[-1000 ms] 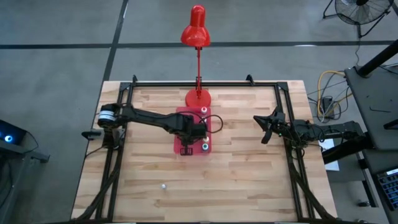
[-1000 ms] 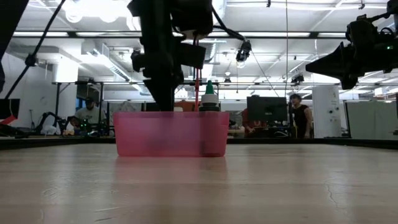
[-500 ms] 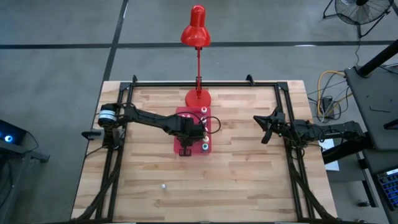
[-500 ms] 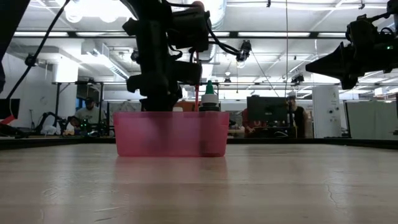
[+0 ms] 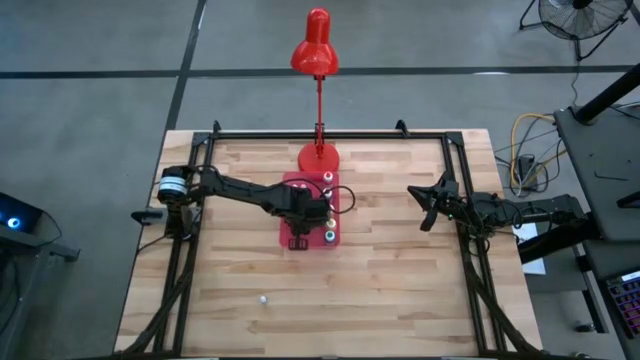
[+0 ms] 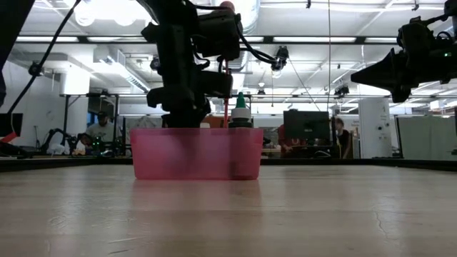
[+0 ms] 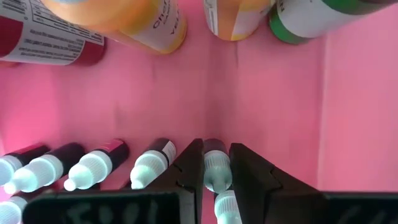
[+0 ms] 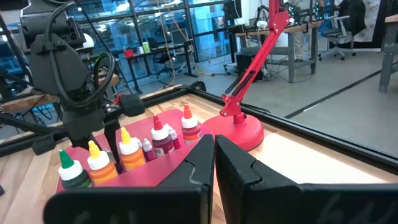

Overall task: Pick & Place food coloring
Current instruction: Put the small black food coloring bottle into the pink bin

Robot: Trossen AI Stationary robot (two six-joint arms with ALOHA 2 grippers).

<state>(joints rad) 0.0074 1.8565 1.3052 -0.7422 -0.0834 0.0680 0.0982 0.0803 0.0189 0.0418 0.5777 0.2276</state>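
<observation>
The food coloring (image 7: 216,171) came as tiny bottles standing and lying in a flat red tray (image 5: 308,222) near the middle of the wooden table (image 5: 380,290), just in front of the base of a red desk lamp (image 5: 318,60). In the left wrist view a row of small dark-bodied bottles with whitish dropper caps lay side by side on the pink tray floor, and beyond them larger bottles showed an orange body, a yellow-orange one, a dark red one (image 7: 43,37) and a green one (image 7: 311,18), each wrapped in a white printed label. On the orange bottle (image 7: 134,22) only the letters "Ch" could be read; the small print on the dark red one was too fine to make out. The right wrist view showed the bigger bottles upright in the tray with green, yellow, red and pinkish tips. The left gripper (image 7: 214,171) hung low inside the tray, its two dark fingers pinching one of the small whitish-capped bottles between them at the neck. One more tiny whitish thing (image 5: 263,298) lay alone on the table near the front edge, well apart from the tray. The right gripper (image 5: 424,205) waited above the right side of the table, its fingers pressed together, holding nothing
</observation>
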